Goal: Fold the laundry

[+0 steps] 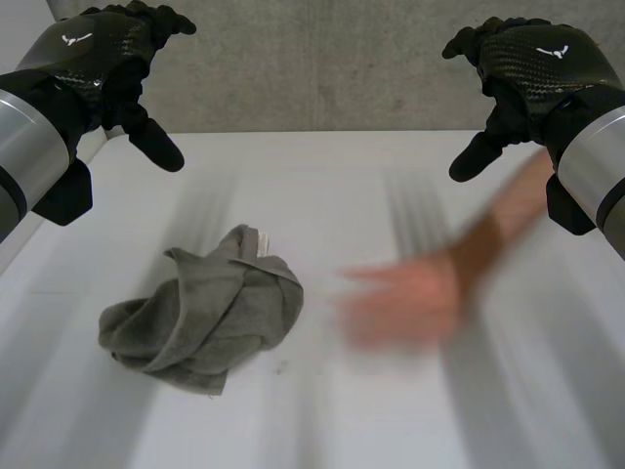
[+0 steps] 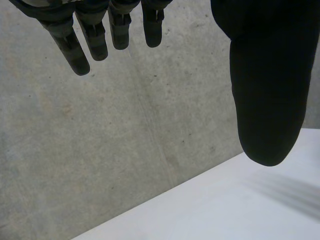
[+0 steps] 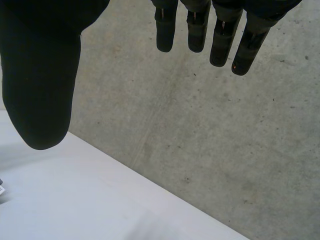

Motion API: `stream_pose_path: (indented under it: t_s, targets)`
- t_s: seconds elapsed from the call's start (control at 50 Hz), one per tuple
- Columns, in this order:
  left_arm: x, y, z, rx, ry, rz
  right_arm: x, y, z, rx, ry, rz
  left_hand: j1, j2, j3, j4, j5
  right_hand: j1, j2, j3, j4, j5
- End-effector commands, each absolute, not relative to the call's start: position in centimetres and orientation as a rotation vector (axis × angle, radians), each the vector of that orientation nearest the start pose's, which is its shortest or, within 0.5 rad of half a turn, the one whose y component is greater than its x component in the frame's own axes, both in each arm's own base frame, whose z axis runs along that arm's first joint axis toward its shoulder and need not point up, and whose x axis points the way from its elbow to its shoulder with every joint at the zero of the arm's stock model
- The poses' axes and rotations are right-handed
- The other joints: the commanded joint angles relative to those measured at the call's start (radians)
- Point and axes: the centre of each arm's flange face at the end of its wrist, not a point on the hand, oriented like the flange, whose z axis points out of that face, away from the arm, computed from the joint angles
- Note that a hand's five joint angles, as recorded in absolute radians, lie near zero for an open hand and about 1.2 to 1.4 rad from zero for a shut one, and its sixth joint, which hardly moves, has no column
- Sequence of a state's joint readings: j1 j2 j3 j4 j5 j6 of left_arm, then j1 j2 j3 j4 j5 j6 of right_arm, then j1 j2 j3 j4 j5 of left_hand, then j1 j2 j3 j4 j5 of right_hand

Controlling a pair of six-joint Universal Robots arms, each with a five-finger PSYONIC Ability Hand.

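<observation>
A person's hand (image 1: 405, 303) and forearm (image 1: 508, 210) cross the surface (image 1: 322, 186) right of the towel (image 1: 205, 313); open surface lies to its left.

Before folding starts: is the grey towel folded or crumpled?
Crumpled: the grey towel lies bunched in a loose heap on the table.

The left hand (image 1: 93, 59) and the right hand (image 1: 537, 63) are cased in glossy black shells with a carbon-weave pattern, and each back is marked with a small white emblem (image 1: 76, 39) (winged in outline). The fingers (image 2: 70, 45) are seen as black, segmented and round-tipped, the thumb (image 2: 267, 100) as broad and matte. Silver-grey cylindrical cuffs (image 1: 29, 147) are fitted at the wrists.
</observation>
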State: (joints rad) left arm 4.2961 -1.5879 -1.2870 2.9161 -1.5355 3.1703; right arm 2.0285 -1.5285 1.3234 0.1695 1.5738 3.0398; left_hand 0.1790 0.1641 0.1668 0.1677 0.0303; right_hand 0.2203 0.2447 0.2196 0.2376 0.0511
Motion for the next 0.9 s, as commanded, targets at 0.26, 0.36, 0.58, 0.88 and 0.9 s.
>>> stream_pose_path:
  t_s: [0.26,0.36,0.58,0.88,0.9]
  targets:
    - [-22.2,-25.3,32.8,0.499,2.445,-2.187,28.9,-23.3,30.7,-0.827,1.966,-1.851,0.037,0.052,0.049,0.049,0.011,-0.046,-0.07,-0.045,-0.063,-0.051]
    - [-19.9,-26.1,30.2,0.397,2.513,-2.047,32.4,-21.7,27.3,-1.026,1.908,-1.685,0.052,0.067,0.064,0.063,0.026,-0.046,-0.07,-0.045,-0.063,-0.051]
    - [-13.9,-27.3,24.5,0.163,2.584,-1.823,39.4,-18.2,22.0,-1.403,1.603,-1.618,0.046,0.061,0.058,0.058,0.02,-0.046,-0.07,-0.045,-0.063,-0.051]
    - [-11.3,-26.4,22.7,0.121,2.702,-1.82,47.3,-14.9,15.6,-1.479,1.353,-1.554,0.026,0.041,0.038,0.037,0.0,0.078,0.054,0.079,0.061,0.073]
    - [-11.3,-26.3,22.8,0.119,2.698,-1.824,47.3,-14.9,15.6,-1.479,1.353,-1.554,0.026,0.041,0.038,0.037,0.0,0.079,0.055,0.08,0.062,0.074]
